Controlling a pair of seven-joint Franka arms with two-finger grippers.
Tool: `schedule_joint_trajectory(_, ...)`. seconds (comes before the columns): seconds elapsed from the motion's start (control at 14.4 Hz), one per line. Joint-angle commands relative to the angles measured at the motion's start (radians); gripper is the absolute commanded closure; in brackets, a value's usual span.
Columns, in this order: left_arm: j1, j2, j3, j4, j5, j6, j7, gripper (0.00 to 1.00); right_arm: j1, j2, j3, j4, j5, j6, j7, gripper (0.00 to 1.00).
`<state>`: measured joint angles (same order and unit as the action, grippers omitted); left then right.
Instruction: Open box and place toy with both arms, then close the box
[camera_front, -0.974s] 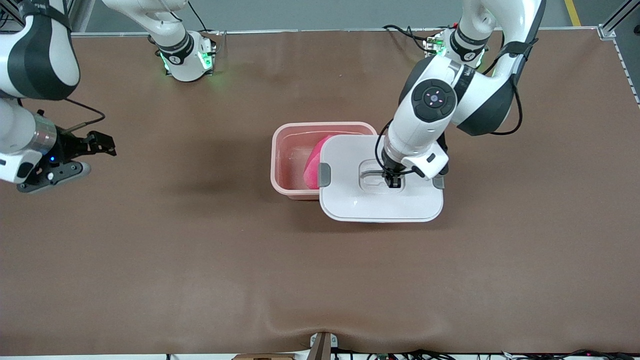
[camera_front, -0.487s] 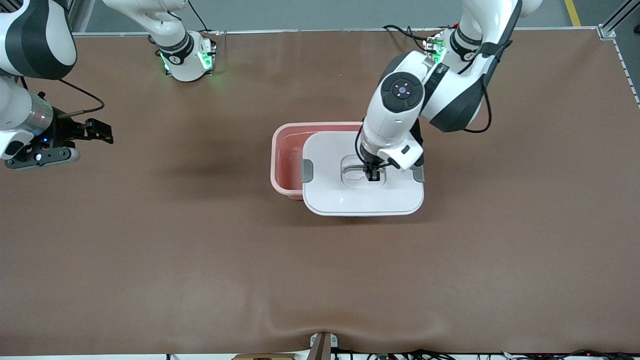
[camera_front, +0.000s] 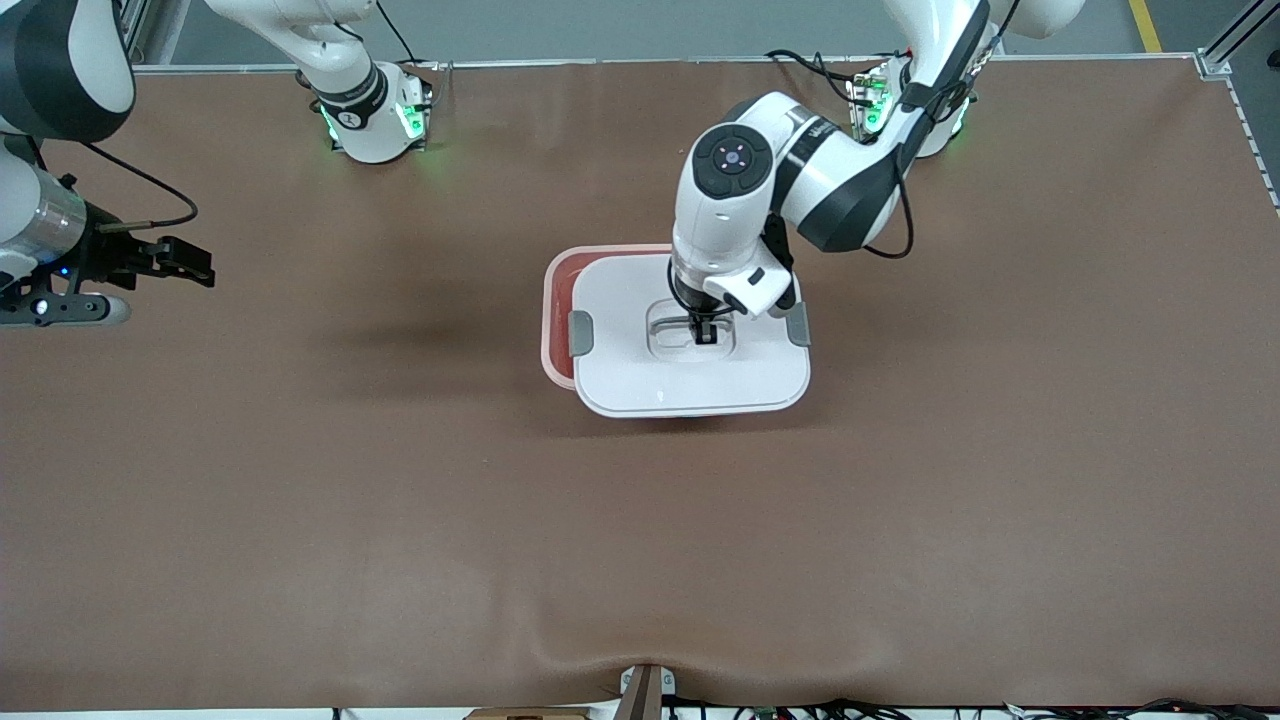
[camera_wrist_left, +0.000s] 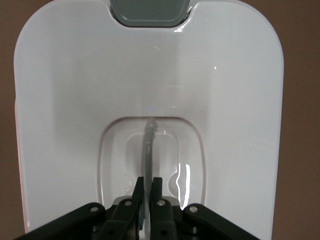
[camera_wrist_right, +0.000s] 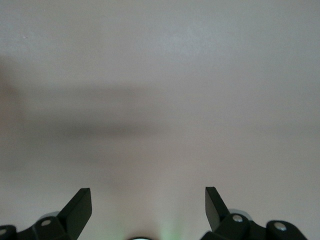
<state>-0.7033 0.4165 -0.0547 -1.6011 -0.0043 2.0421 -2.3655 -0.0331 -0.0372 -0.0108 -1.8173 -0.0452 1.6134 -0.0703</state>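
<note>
The left gripper (camera_front: 705, 335) carried the lid (camera_front: 690, 345) by its handle toward the right arm's end, covering nearly all of the box (camera_front: 557, 320); the toy went out of sight

One box (camera_front: 556, 310) stands on the one brown counter (camera_front: 300, 500), its pink base showing only as a strip of rim at the end toward the right arm. One white lid (camera_front: 640, 375) is over it, sitting askew toward the left arm's end. The lid has two grey clips, one (camera_front: 580, 332) at the end toward the right arm and one (camera_front: 798, 323) at the end toward the left arm, and one recessed handle (camera_wrist_left: 148, 145) at its middle. There are two arms, each with one hand: the left hand (camera_front: 704, 332) pinched on that handle, the right hand (camera_front: 195, 268) over bare counter well apart from the box, its two fingers (camera_wrist_right: 80, 207) spread.
</note>
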Motion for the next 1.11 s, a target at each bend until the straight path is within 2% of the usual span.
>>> schedule_joint_trajectory(0.0,-0.034,0.011,0.006,0.01,0.027,0.018,-0.055,1.0,-0.016,0.0,0.009,0.053,0.013,-0.066,0.015,0.0)
schedule_joint_trajectory(0.21,-0.056,0.021,0.006,0.01,0.035,0.033,-0.078,1.0,-0.019,-0.001,0.008,0.088,0.013,-0.079,0.007,0.0)
schedule_joint_trajectory(0.35,-0.08,0.031,0.007,0.01,0.041,0.055,-0.116,1.0,-0.021,0.002,0.006,0.133,0.013,-0.145,0.012,0.0)
schedule_joint_trajectory(1.04,-0.11,0.044,0.006,0.003,0.056,0.055,-0.182,1.0,-0.068,0.003,0.006,0.167,0.022,-0.141,0.017,0.0)
